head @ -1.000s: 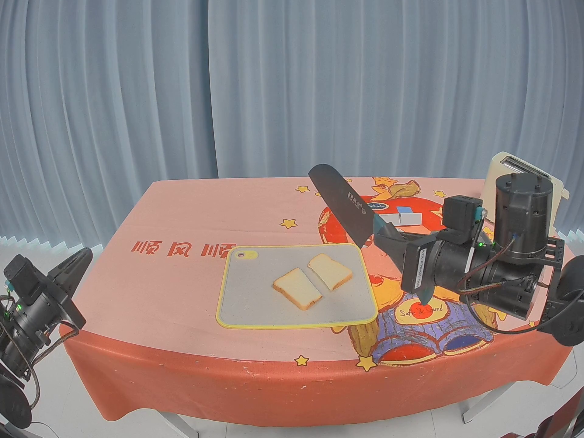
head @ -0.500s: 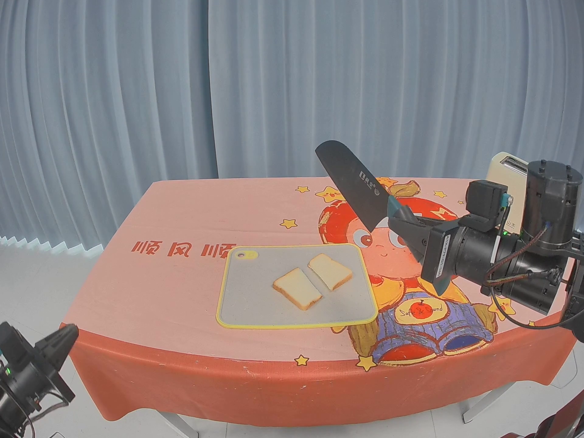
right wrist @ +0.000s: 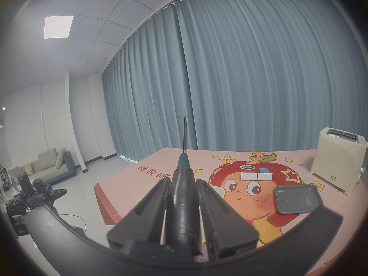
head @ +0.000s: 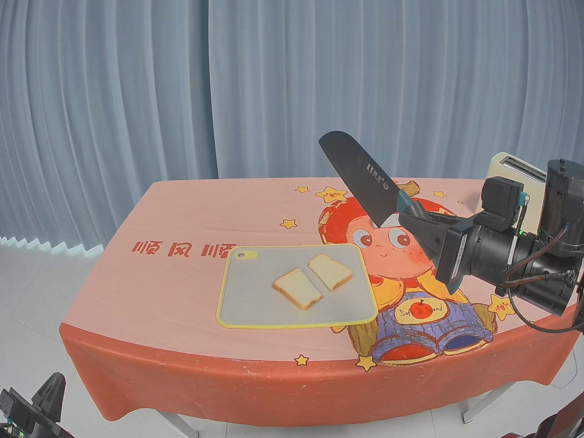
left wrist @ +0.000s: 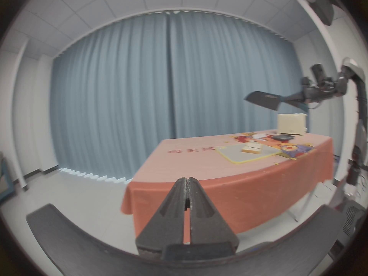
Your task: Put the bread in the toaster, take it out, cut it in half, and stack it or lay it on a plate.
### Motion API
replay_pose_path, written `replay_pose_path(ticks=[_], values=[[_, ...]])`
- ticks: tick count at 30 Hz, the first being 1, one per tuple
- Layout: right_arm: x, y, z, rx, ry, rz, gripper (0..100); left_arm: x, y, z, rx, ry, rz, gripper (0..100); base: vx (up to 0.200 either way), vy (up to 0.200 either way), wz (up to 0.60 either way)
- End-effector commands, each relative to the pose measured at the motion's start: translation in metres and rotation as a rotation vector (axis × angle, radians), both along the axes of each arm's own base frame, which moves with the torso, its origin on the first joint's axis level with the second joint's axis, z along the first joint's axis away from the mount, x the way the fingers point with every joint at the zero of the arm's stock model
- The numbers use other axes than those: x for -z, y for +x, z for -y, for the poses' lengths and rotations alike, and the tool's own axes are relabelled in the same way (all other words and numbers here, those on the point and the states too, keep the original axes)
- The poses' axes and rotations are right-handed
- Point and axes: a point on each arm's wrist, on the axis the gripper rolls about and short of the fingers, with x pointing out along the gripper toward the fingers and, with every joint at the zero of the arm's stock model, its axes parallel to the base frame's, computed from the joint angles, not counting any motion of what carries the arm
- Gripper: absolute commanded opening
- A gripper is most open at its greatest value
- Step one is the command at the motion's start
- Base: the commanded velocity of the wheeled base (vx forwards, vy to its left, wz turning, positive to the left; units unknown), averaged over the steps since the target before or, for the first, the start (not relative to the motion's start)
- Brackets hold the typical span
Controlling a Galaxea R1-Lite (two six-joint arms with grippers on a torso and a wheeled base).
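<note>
Above the right half of the table, the right gripper (head: 415, 217) is clamped on the teal-and-black handle of a knife (head: 359, 174). In the right wrist view its two black wedge-shaped fingers (right wrist: 220, 215) press the round handle from both sides. The blade is broad, dark and matte with a rounded tip. It tilts up and toward the robot's left, clear of the table, and bears a small white printed mark.

Low off the table's near left corner, the left gripper (left wrist: 187, 181) holds nothing, its ribbed black fingers pressed flat together.

The bread lies cut in two on the cutting board. One half (head: 297, 288) and the other half (head: 330, 271) lie flat just beside each other, pale on top with browned crusts. The cutting board (head: 243, 302) is a thin grey rounded rectangle with a yellow rim and a hanging hole at one corner. It sits near the table's middle, to the left of the knife.

The tablecloth (head: 182, 214) is smooth salmon fabric printed with red characters, yellow stars and a large cartoon figure with small lettering on it. The toaster (right wrist: 339, 160), cream and boxy with rounded edges, top slots and a small dark mark on its side, stands at the far right. Near it lie a dark grey rounded tray (right wrist: 297, 198) and small white and blue blocks (right wrist: 257, 176). Pleated grey-blue curtains (head: 292, 62) hang behind.
</note>
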Motion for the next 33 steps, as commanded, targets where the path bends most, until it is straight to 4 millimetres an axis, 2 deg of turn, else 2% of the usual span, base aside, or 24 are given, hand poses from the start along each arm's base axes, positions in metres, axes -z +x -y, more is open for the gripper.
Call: replay_pose_path(ticks=[1, 7, 10, 14, 16, 19, 20, 23, 25, 29, 33], values=[[-0.003, -0.005, 0.003, -0.007, 0.001, 0.021, 0, 0.004, -0.008, -0.002, -0.193, -0.073, 0.0, 0, 0.0, 0.0, 0.0], [-0.008, -0.005, 0.006, 0.001, 0.012, 0.032, 0, 0.003, -0.005, -0.003, -0.239, -0.098, -0.048, 0, 0.0, 0.0, 0.0], [-0.004, -0.005, 0.006, 0.002, 0.0, 0.019, 0, 0.003, -0.004, -0.004, -0.371, -0.091, -0.053, 0, 0.0, 0.0, 0.0], [-0.002, -0.005, 0.003, -0.006, -0.005, 0.013, 0, 0.003, -0.003, -0.002, -0.435, -0.084, -0.049, 0, 0.0, 0.0, 0.0], [-0.001, -0.006, 0.003, -0.006, -0.006, 0.013, 0, 0.003, -0.002, -0.001, -0.348, -0.086, -0.052, 0, 0.0, 0.0, 0.0], [-0.001, -0.006, 0.003, -0.006, -0.009, 0.012, 0, 0.002, 0.0, -0.002, -0.074, -0.126, -0.101, 0, 0.0, 0.0, 0.0], [-0.001, -0.006, 0.003, -0.006, -0.008, 0.013, 0, 0.002, 0.0, -0.002, -0.064, -0.129, -0.106, 0, 0.0, 0.0, 0.0], [-0.001, -0.006, 0.003, -0.009, -0.008, 0.011, 0, 0.001, -0.001, -0.004, 0.108, -0.188, -0.12, 0, 0.0, 0.0, 0.0], [0.001, -0.006, 0.004, -0.009, -0.013, 0.009, 0, 0.003, -0.009, -0.005, 0.147, -0.173, -0.028, 0, 0.0, 0.0, 0.0], [0.002, -0.006, 0.003, -0.013, -0.016, 0.009, 0, 0.006, -0.014, -0.006, 0.091, -0.12, 0.064, 0, 0.0, 0.0, 0.0], [0.005, -0.004, 0.001, -0.011, -0.024, -0.002, 0, 0.008, -0.011, -0.011, -0.134, -0.102, 0.098, 0, 0.0, 0.0, 0.0]])
